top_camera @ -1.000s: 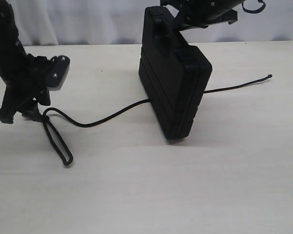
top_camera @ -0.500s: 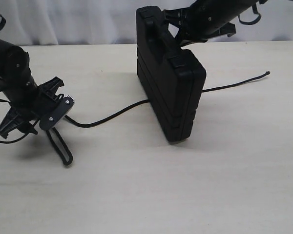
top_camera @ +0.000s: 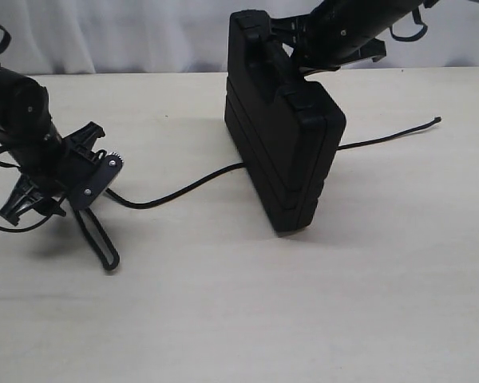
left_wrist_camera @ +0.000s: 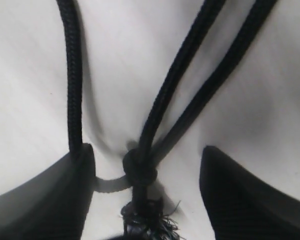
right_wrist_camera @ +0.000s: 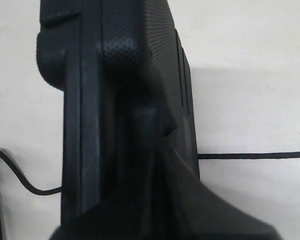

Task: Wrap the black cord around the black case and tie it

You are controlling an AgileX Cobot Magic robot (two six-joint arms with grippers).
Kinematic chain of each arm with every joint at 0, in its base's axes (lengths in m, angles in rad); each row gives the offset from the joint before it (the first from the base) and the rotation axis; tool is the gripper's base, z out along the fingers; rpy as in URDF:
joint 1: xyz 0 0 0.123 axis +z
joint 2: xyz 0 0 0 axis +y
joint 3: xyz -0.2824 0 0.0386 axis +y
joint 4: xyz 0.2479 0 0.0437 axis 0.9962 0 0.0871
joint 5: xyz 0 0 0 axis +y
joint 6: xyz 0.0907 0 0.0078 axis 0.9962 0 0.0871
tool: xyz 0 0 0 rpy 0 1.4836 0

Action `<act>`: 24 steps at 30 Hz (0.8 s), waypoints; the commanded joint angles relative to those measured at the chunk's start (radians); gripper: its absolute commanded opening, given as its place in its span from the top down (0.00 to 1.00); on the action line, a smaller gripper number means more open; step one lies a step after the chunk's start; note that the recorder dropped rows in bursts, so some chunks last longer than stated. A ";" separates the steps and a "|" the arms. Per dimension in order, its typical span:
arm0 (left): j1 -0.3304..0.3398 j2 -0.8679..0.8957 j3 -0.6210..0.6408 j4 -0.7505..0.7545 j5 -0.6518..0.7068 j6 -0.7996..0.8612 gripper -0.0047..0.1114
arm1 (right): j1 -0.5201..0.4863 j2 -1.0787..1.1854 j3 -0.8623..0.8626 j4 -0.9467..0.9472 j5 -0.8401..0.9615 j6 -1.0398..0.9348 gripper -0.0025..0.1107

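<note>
Ribbed black case [top_camera: 283, 152] slightly farther right

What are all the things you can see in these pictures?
black case: one, black, standing on edge mid-table
black cord: one, black, lying on the table to both sides of the case, looped end at the left
table: one, pale wood
curtain: one, white, behind the table
left gripper: one, black, open around the cord's knot
right gripper: one, black, clamped on the case's top
</note>
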 commanded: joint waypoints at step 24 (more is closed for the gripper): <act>0.001 0.001 0.003 -0.051 -0.062 -0.017 0.46 | -0.005 -0.007 0.001 -0.010 -0.021 -0.012 0.94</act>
